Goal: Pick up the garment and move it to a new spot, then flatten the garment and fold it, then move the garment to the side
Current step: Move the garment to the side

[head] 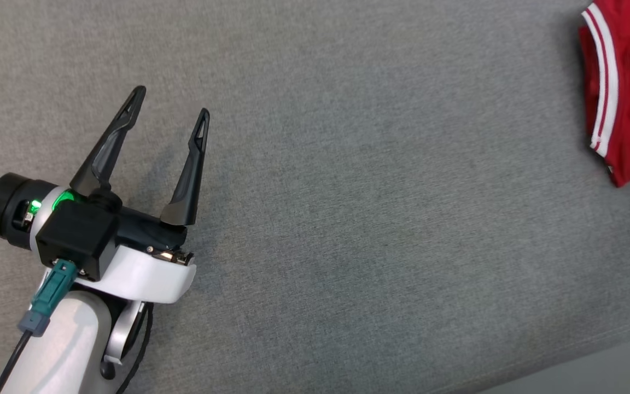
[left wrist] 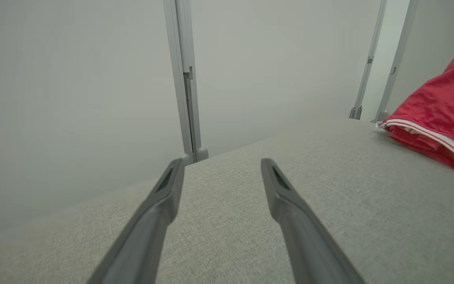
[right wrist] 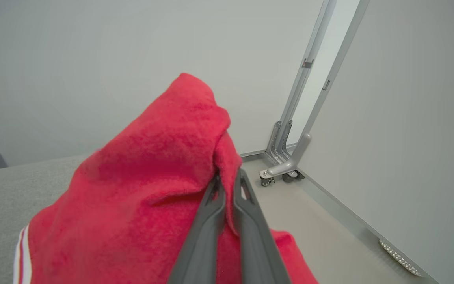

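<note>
The garment (head: 626, 87) is red with white stripes along its hem and lies at the far right of the grey surface in the head view. It appears at the right edge of the left wrist view as a bunched red garment (left wrist: 440, 114). My left gripper (head: 170, 106) hovers open at the lower left, well away from the cloth, with nothing between its fingers. In its own view the left gripper (left wrist: 221, 163) points across bare fabric. My right gripper (right wrist: 229, 175) is shut on a raised fold of the garment (right wrist: 152, 173), which drapes around the fingers.
The grey padded table (head: 348, 219) fills most of the head view, its front edge at the lower right. Pale wall panels with metal posts (left wrist: 185, 79) stand behind it. A wheeled frame foot (right wrist: 282, 171) rests on the floor beyond the table's end.
</note>
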{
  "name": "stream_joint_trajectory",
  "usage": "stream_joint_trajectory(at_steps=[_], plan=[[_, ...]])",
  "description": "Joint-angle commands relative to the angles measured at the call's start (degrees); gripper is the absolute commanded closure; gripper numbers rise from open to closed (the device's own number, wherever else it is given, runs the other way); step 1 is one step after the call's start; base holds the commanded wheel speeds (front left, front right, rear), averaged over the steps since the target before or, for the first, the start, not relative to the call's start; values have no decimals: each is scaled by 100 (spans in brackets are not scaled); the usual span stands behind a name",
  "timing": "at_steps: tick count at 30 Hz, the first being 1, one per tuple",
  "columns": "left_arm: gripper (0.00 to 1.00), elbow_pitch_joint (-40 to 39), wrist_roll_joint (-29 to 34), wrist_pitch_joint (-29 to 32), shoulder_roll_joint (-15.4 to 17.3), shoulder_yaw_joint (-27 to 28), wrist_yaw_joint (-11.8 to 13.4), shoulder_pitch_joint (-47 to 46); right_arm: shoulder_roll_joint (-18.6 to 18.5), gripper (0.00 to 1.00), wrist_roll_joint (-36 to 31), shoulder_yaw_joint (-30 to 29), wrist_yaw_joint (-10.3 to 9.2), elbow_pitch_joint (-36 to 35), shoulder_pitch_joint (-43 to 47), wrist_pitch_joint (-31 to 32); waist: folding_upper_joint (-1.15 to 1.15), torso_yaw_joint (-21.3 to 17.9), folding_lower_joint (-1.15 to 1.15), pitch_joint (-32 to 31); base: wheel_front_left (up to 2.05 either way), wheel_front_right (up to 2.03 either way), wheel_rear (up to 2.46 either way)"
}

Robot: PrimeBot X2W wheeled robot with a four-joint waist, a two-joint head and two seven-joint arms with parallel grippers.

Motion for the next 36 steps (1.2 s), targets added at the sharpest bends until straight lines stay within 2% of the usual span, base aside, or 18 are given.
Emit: stream_joint_trajectory(at_steps=[1,2,3,4,5,6,7,13,18,26,30,36], plan=[[0,-64,39,27,47,8,-15,-118,-33,100,-47,-38,-1,116,-103,-50,0,36,0,319,0,0,0],[0,-102,69,47,64,-4,-20,-142,-51,100,-88,-70,-1,203,-134,-54,0,44,0,387,0,0,0],[0,-141,92,87,87,-12,-21,-171,-79,96,-137,-150,-1,237,-200,-53,0,45,0,447,0,0,0],[0,-178,96,94,104,-12,-18,-197,-86,77,-208,-233,-1,231,-232,-54,0,43,0,494,0,0,0],[0,-213,119,118,131,-5,-8,-204,-88,37,-316,-372,-1,257,-242,-54,0,30,0,530,0,0,0],[0,-238,146,131,159,5,8,-201,-56,8,-442,-547,-1,315,-227,-53,0,13,0,554,0,0,0],[0,-248,147,140,167,6,15,-195,26,0,-583,-677,-1,368,-182,-53,0,2,0,559,0,0,0],[0,-173,90,99,149,-20,30,-132,538,0,-1253,-1369,-1,57,298,-50,0,-68,0,325,0,0,0],[0,-30,-5,45,115,-12,95,80,1106,0,-1522,-1551,-1,-547,818,-50,0,-174,0,-51,0,0,0],[0,275,-262,-164,-71,-2,237,549,1802,0,-1688,-1242,-1,-1882,1853,-51,0,-117,0,-755,0,0,0],[0,539,-426,-349,-239,-28,301,785,2186,0,-1712,-847,-1,-2675,2557,-51,0,156,0,-1159,0,0,0],[0,898,-603,-593,-420,-10,352,960,2420,0,-1762,-437,-1,-3280,3214,-51,0,696,0,-1542,0,0,0]])
